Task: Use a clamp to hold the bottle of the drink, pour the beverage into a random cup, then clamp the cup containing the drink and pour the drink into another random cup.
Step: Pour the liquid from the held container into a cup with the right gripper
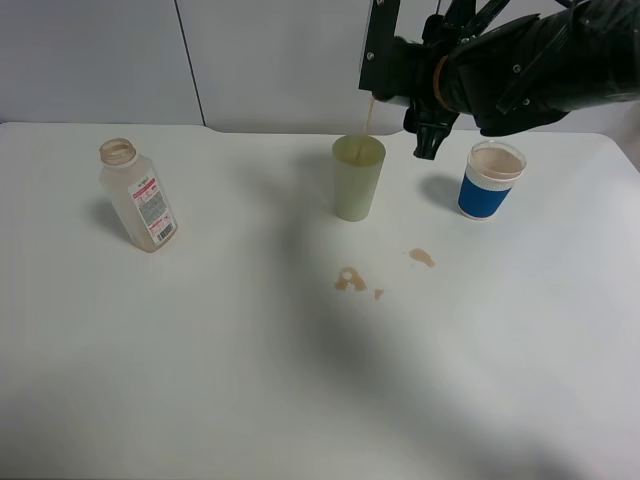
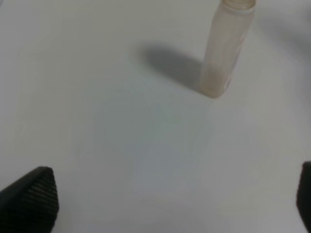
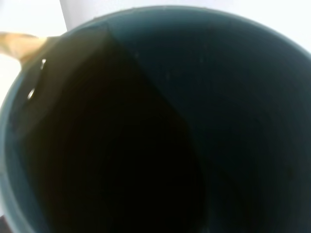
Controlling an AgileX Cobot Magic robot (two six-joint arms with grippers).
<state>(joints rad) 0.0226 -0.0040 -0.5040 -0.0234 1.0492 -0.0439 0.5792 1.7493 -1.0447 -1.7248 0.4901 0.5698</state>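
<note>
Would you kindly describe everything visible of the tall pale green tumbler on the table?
The pale green tumbler is tall, tapered and handleless, of translucent-looking plastic. It stands upright and open-topped on the white table. A thin brown stream falls into its mouth from the dark teal cup tilted above. Nothing else touches it; brown spills lie in front, apart from it.

We find bare table (image 2: 121, 145) between and just ahead of the left gripper's (image 2: 167, 199) wide-apart jaws, the bottle (image 2: 224, 48) standing farther ahead, while below the right gripper's (image 1: 405, 100) jaws the pale green tumbler (image 1: 358, 180) stands, the blue-sleeved cup (image 1: 490, 182) near it.
</note>
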